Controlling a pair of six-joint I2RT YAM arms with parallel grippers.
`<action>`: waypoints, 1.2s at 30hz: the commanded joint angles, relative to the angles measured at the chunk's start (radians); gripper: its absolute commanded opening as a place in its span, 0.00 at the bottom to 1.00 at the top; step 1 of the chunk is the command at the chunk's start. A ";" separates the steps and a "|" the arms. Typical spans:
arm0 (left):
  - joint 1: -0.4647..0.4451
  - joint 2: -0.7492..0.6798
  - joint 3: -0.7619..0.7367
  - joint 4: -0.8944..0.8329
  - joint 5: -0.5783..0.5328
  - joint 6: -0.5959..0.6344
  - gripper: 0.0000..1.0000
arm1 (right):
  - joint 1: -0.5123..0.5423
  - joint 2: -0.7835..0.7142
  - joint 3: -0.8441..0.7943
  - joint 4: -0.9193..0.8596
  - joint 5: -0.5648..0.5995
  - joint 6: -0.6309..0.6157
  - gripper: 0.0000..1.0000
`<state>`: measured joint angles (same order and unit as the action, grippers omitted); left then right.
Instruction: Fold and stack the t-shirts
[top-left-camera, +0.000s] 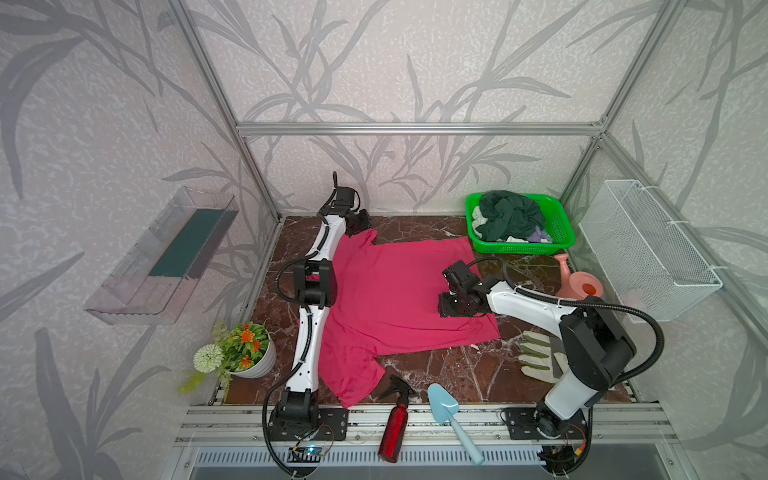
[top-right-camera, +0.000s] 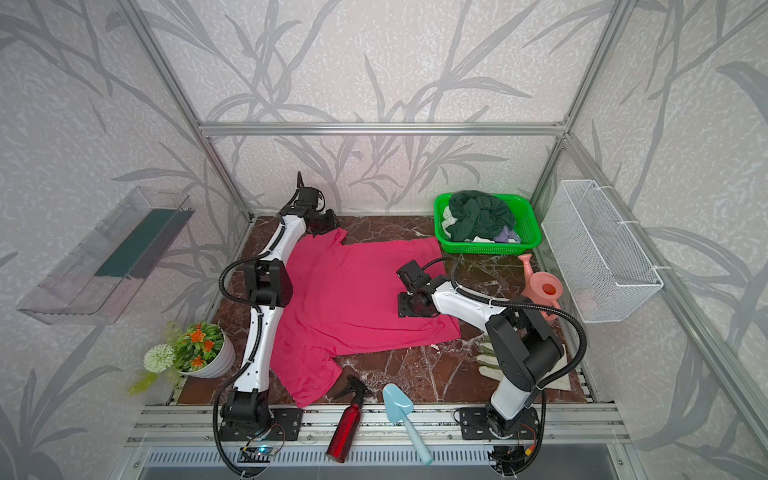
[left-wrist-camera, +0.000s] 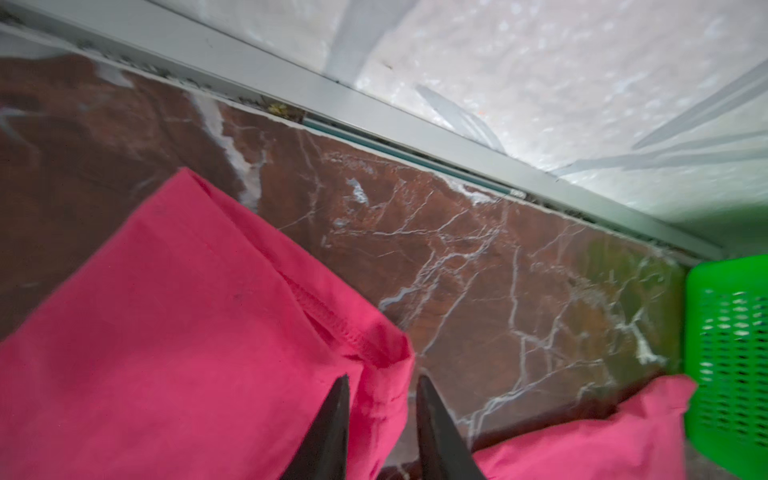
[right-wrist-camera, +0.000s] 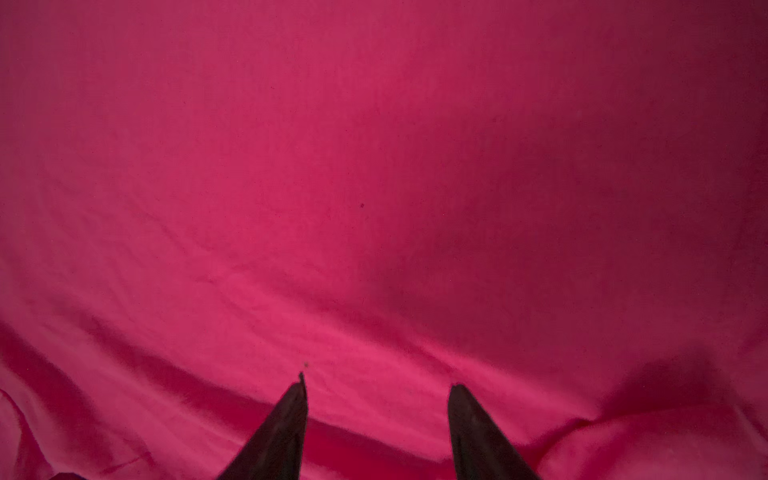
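Pink tee (top-left-camera: 395, 299) is noted spread flat on the marble tabletop (top-left-camera: 457, 365). One hem corner lies just beside the near corner of the green basket (top-left-camera: 519, 249). Body and sleeves stretch away from the basket toward the left arm's side.

Dark green tee (top-left-camera: 513, 216) is heaped inside the basket. Whitish and lavender cloth (top-left-camera: 538, 237) is bunched under it at the basket's front wall.

Left gripper (left-wrist-camera: 382, 415) is found at the tee's far sleeve, well apart from the basket along the same back edge. Its jaws are parted. A slack fold of sleeve hem is seen between the fingers (left-wrist-camera: 332, 424), apparently not pinched.

Right gripper (right-wrist-camera: 376, 415) is held low over the tee's body, in front of the basket. Its jaws are spread wide, with only flat pink cloth beneath.
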<state>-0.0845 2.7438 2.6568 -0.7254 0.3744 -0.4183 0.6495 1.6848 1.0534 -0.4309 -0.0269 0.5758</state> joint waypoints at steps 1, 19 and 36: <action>0.001 -0.008 0.043 0.015 0.088 0.056 0.34 | 0.009 0.003 0.031 -0.017 0.002 0.006 0.56; 0.108 -0.430 -0.744 0.056 -0.285 -0.125 0.33 | 0.014 -0.011 0.041 -0.027 0.018 -0.011 0.56; 0.197 -0.731 -1.327 0.152 -0.355 -0.309 0.33 | 0.017 -0.036 -0.094 0.020 -0.042 0.009 0.56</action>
<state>0.0967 2.0296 1.4067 -0.5514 0.0681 -0.6849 0.6605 1.6821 0.9863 -0.4053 -0.0486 0.5793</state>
